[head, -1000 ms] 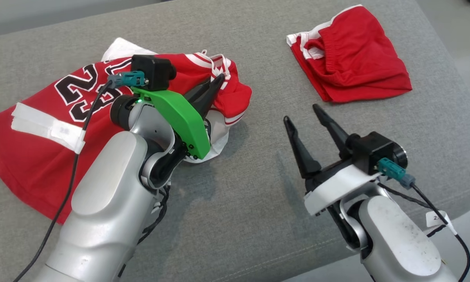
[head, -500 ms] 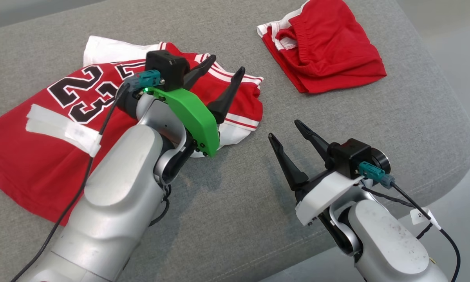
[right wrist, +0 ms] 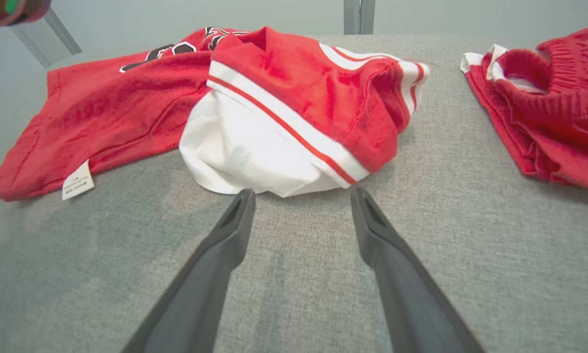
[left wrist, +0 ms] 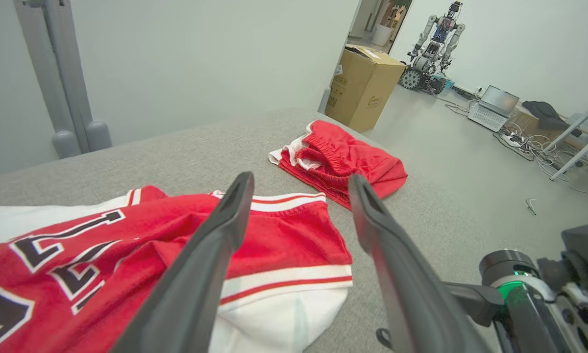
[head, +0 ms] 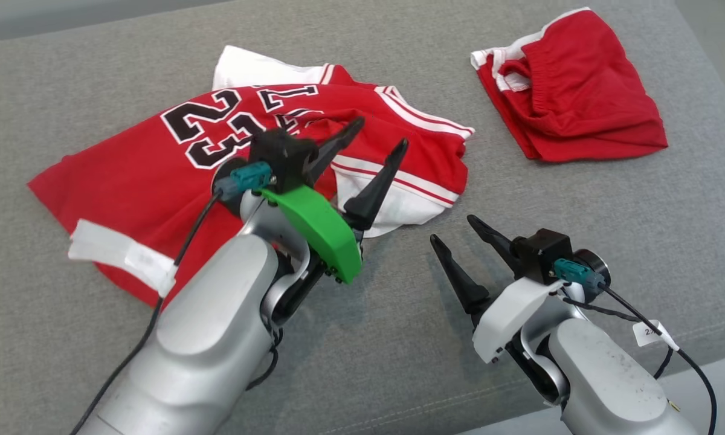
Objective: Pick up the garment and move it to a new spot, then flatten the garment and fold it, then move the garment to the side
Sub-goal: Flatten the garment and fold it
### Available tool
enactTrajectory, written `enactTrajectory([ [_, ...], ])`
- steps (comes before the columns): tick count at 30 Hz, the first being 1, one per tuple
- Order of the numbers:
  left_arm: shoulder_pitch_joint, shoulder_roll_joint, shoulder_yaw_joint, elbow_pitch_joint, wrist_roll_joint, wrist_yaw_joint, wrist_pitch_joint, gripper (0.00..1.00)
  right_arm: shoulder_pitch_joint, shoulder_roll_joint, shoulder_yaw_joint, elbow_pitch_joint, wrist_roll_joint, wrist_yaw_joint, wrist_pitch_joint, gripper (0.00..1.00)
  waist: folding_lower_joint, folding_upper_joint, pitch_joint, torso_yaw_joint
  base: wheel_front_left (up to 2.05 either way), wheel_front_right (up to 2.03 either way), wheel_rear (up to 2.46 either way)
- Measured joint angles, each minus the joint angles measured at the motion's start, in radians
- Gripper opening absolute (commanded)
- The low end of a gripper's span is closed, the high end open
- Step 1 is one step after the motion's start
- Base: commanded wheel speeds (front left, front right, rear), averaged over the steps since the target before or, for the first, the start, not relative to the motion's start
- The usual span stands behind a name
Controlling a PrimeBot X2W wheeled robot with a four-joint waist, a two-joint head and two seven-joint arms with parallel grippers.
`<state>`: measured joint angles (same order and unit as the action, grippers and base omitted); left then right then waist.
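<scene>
Here, left gripper and right gripper gape wide, empty, beside the jersey; left wrist view adds a box at one o'clock.

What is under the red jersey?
White fabric pokes out from under the red jersey at its near right end and far edge, all lying on the grey cushion. How far the white runs beneath is covered.

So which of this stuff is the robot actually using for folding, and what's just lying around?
For the job: the red number 23 jersey, crumpled on the grey cushion; the left arm's fingers, open above it; the right arm's fingers, open beside it.
Just lying about: the red shorts, probably; the cardboard box, other robot and laptop on the floor.
</scene>
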<state>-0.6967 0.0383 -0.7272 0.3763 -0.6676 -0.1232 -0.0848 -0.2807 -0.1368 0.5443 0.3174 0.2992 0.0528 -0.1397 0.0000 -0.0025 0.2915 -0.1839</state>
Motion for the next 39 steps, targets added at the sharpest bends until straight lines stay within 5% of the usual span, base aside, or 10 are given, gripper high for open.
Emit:
enactTrajectory([
  [10,0.2,0.003,0.113,-0.027,-0.051,0.064,-0.147,1.0,-0.004,0.003,-0.004,0.113,0.036,0.02,0.019,1.0,0.0,0.0,-0.03,0.129,0.0,0.0,0.0],
  [24,0.357,0.012,0.202,-0.068,-0.101,0.097,-0.163,1.0,-0.043,-0.031,-0.083,0.263,0.073,0.014,0.043,1.0,0.0,0.0,-0.067,0.317,0.0,0.0,0.0],
  [25,0.365,0.013,0.202,-0.067,-0.105,0.097,-0.163,1.0,-0.047,-0.033,-0.084,0.273,0.073,0.013,0.044,0.66,0.0,0.0,-0.069,0.331,0.0,0.0,0.0],
  [26,0.374,0.017,0.203,-0.066,-0.106,0.097,-0.163,1.0,-0.052,-0.034,-0.084,0.281,0.073,0.009,0.044,0.46,0.0,0.0,-0.07,0.344,0.0,0.0,0.0],
  [28,0.395,0.027,0.207,-0.063,-0.115,0.097,-0.163,1.0,-0.066,-0.034,-0.082,0.295,0.073,0.01,0.044,0.29,0.0,0.0,-0.073,0.368,0.0,0.0,0.0],
  [30,0.416,0.042,0.209,-0.057,-0.121,0.097,-0.163,1.0,-0.073,-0.029,-0.082,0.306,0.073,0.01,0.043,0.0,0.0,0.0,-0.076,0.387,0.0,0.0,0.0],
  [39,0.481,0.062,0.201,-0.021,-0.136,0.091,-0.161,1.0,-0.088,-0.02,-0.108,0.297,0.081,0.016,-0.04,0.0,0.0,0.0,-0.093,0.375,0.0,0.0,0.0],
])
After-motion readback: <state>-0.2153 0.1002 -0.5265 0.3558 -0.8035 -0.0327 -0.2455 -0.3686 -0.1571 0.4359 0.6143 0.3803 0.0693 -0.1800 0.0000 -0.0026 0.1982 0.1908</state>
